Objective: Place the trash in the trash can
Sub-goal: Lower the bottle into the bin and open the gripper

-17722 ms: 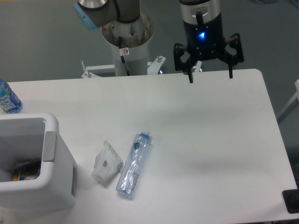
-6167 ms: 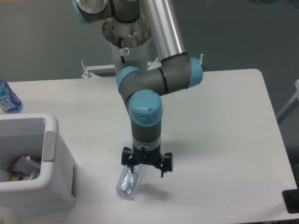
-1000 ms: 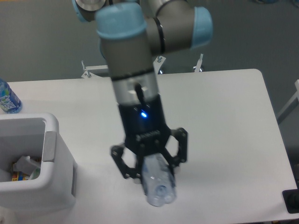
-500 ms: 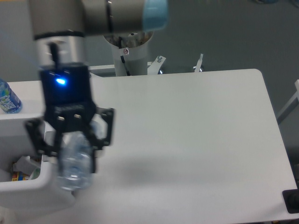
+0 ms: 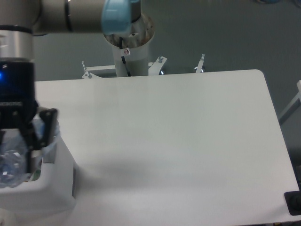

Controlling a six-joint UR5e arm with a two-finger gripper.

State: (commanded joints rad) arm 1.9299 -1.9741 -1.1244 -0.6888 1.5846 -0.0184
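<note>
Tilted at the left edge, the claw (image 5: 14, 150) is seen above the trash can (image 5: 59, 188), closed around one crushed plastic bottle (image 5: 11, 162). No bottle or can is seen on the white counter (image 5: 178, 141).

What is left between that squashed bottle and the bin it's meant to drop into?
Nothing visible. The gripper holds the crushed bottle right above the trash can, over its opening at the left edge of the view. The jaws are shut on it, so only a release seems needed.
</note>
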